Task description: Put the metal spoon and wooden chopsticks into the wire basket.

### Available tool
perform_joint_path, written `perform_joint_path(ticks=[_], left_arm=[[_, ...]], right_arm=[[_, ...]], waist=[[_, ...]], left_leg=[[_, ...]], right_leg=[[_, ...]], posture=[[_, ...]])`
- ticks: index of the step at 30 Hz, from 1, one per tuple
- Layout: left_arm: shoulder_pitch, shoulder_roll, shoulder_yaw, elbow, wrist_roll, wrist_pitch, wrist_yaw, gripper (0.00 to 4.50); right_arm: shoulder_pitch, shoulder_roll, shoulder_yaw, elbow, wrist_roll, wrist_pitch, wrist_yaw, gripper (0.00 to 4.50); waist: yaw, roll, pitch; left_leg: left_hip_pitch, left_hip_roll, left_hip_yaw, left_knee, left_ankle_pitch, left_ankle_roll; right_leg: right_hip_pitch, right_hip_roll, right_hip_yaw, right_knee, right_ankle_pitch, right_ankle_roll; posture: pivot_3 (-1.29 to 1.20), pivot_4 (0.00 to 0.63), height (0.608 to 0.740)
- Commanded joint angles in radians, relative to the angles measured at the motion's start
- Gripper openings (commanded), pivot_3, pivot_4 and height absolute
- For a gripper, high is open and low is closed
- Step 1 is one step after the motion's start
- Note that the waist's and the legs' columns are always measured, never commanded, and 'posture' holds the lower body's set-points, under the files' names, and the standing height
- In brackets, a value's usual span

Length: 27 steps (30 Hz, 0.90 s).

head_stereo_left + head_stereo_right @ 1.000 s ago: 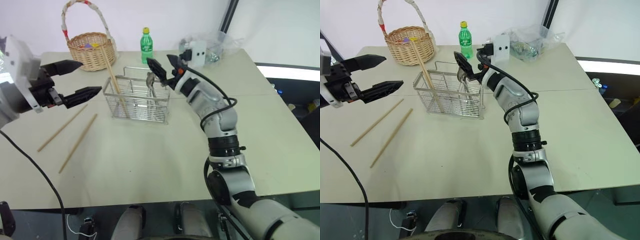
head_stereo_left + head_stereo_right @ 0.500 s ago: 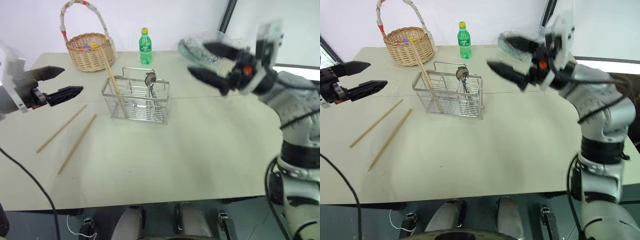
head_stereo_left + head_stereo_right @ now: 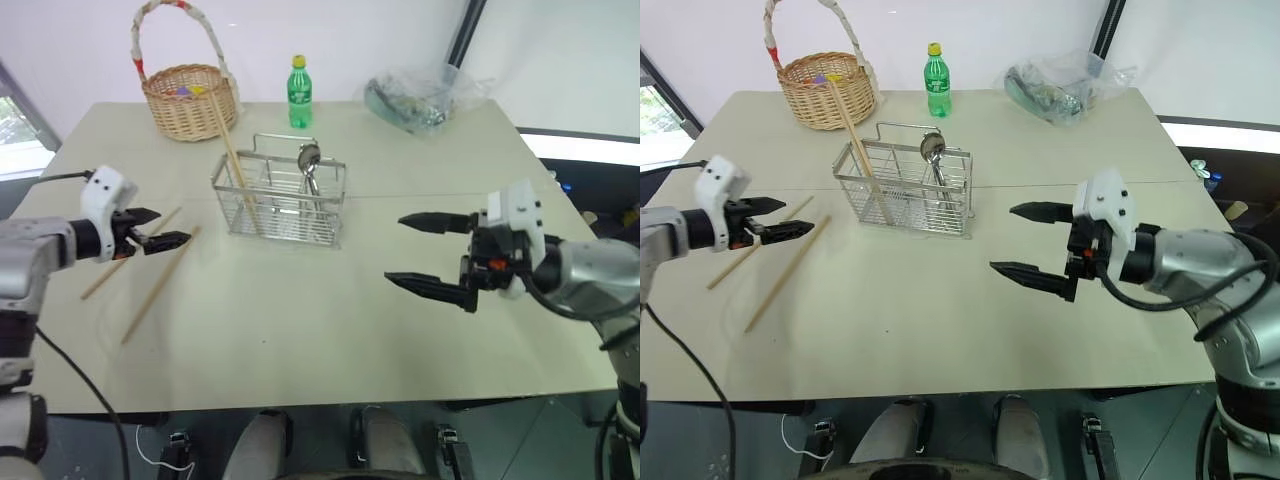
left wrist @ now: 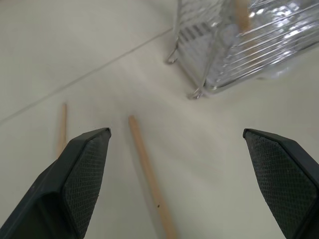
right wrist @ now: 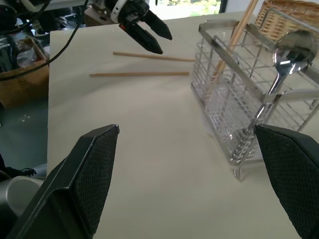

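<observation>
Since a second ago the right tool (image 3: 432, 254) has pulled back from the wire basket (image 3: 280, 198) to hang over the near right of the worktop (image 3: 330, 330), leaving the metal spoon (image 3: 309, 165) standing in the basket; the left tool (image 3: 158, 228) has dropped low toward the loose wooden chopsticks (image 3: 158, 285).

From the head views, both tools stand wide open and empty. Two chopsticks lean in the basket's left end, and two lie on the worktop left of it. A wicker basket (image 3: 190, 100), green bottle (image 3: 299, 80) and plastic bag (image 3: 425, 95) sit at the far edge.

In the left wrist view, the spread fingers (image 4: 82, 174) flank one chopstick (image 4: 147, 174), seemingly just above it.

In the right wrist view, the spoon's bowl (image 5: 291, 47) rises above the basket rim.
</observation>
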Motion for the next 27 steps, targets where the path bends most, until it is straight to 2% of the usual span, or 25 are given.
perform_joint_path(ticks=[1, 9, 14, 18, 19, 20, 23, 27], left_arm=[[-0.099, -0.026, -0.040, 0.118, 0.068, -0.014, -0.003, 4.50], [-0.276, -0.151, -0.157, 0.451, 0.224, -0.084, -0.034, 4.50], [-0.305, -0.182, -0.211, 0.533, 0.296, -0.118, -0.087, 4.50], [-0.325, -0.196, -0.197, 0.577, 0.322, -0.124, -0.081, 4.50], [-0.328, -0.197, -0.190, 0.587, 0.325, -0.131, -0.078, 3.97], [-0.331, -0.197, -0.184, 0.596, 0.327, -0.137, -0.077, 3.75], [-0.341, -0.197, -0.166, 0.611, 0.335, -0.151, -0.064, 2.39], [-0.345, -0.193, -0.148, 0.610, 0.334, -0.148, -0.055, 0.33]], right_arm=[[0.017, -0.012, -0.062, -0.055, 0.035, -0.011, -0.034, 4.45], [0.093, -0.043, -0.113, -0.109, 0.086, -0.006, -0.057, 4.45], [0.133, -0.074, -0.123, -0.124, 0.111, -0.011, -0.038, 4.45], [0.131, -0.072, -0.119, -0.117, 0.114, -0.020, -0.060, 4.45], [0.130, -0.070, -0.117, -0.116, 0.113, -0.022, -0.063, 4.50], [0.130, -0.070, -0.116, -0.116, 0.114, -0.023, -0.065, 4.50], [0.129, -0.068, -0.106, -0.111, 0.108, -0.033, -0.066, 4.50], [0.116, -0.060, -0.085, -0.100, 0.100, -0.048, -0.070, 4.50]], waist=[[0.001, 0.000, 0.000], [0.004, -0.002, -0.001], [0.003, -0.003, -0.001], [0.004, -0.002, -0.002], [0.004, -0.002, -0.002], [0.003, -0.002, -0.002], [0.003, -0.002, -0.002], [0.004, -0.002, -0.002]], left_leg=[[0.000, 0.000, 0.000, 0.001, 0.000, 0.000], [-0.003, -0.001, -0.001, 0.004, 0.000, 0.000], [-0.005, -0.001, -0.001, 0.006, 0.000, 0.001], [-0.004, -0.001, -0.001, 0.006, 0.000, 0.001], [-0.003, -0.001, -0.001, 0.006, 0.000, 0.001], [-0.003, -0.001, -0.001, 0.006, 0.000, 0.001], [-0.004, -0.001, -0.001, 0.005, 0.000, 0.001], [-0.004, -0.001, -0.001, 0.005, 0.000, 0.001]], right_leg=[[0.000, 0.000, 0.000, 0.000, 0.000, 0.000], [0.000, 0.000, -0.001, 0.000, 0.000, 0.000], [0.000, 0.000, -0.001, 0.000, 0.000, 0.000], [0.001, -0.001, -0.001, 0.000, 0.000, 0.001], [0.001, -0.001, -0.001, 0.000, 0.000, 0.001], [0.001, -0.001, -0.001, 0.000, 0.000, 0.001], [0.000, -0.001, -0.001, 0.000, 0.000, 0.001], [0.000, -0.001, -0.002, 0.000, 0.000, 0.001]], posture=[[0.00, 0.150, 0.674], [0.00, 0.150, 0.674], [0.00, 0.150, 0.674], [0.00, 0.150, 0.674], [0.00, 0.150, 0.674], [0.00, 0.150, 0.674], [0.00, 0.150, 0.674], [0.00, 0.150, 0.674]])
